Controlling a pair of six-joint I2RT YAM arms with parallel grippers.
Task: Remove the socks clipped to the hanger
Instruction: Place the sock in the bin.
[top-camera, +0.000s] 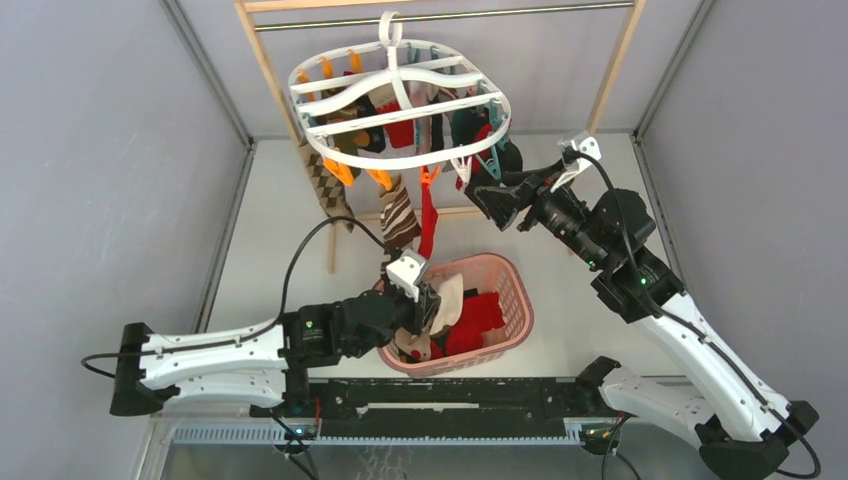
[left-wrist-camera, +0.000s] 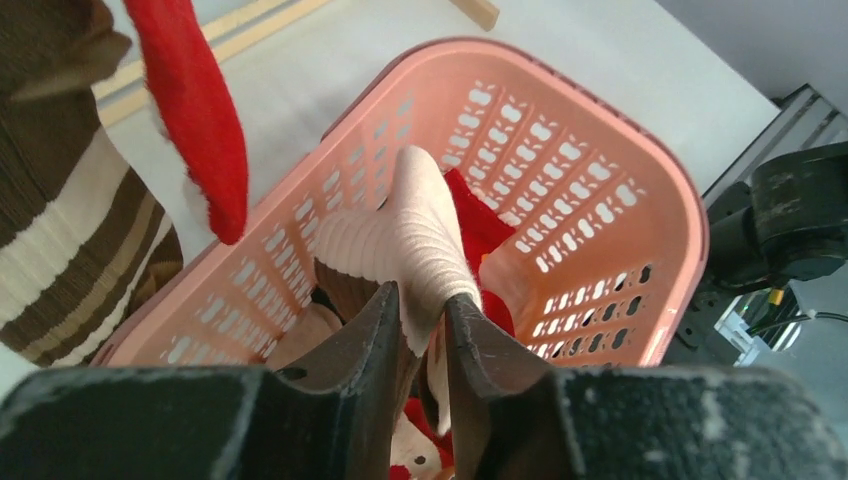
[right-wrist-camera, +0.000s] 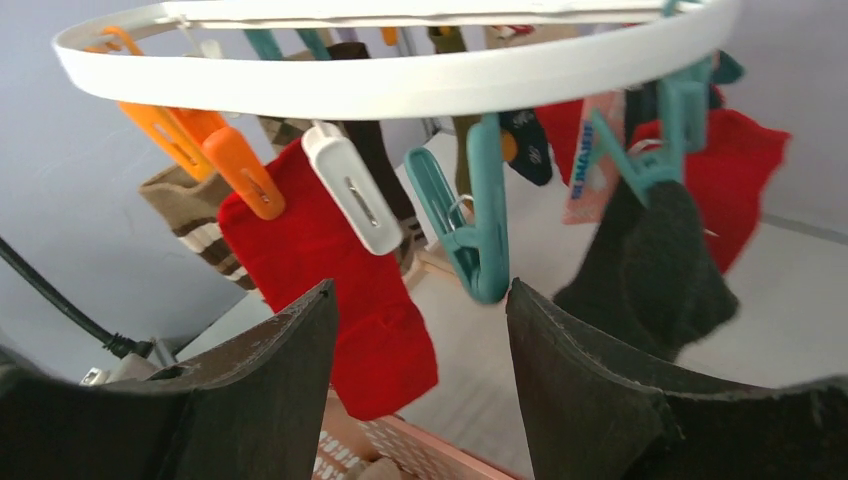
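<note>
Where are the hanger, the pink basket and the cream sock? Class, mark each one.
hanger (right-wrist-camera: 400, 85): right wrist view, front rim.
pink basket (left-wrist-camera: 570, 150): left wrist view, inner lattice wall.
cream sock (left-wrist-camera: 420, 240): left wrist view, ribbed middle.

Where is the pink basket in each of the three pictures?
Top external: the pink basket sits low in the middle.
Left wrist: it fills most of the picture.
Right wrist: only a bit shows at the bottom edge.
Shared landmark: the brown striped sock, hanging in all three views.
</note>
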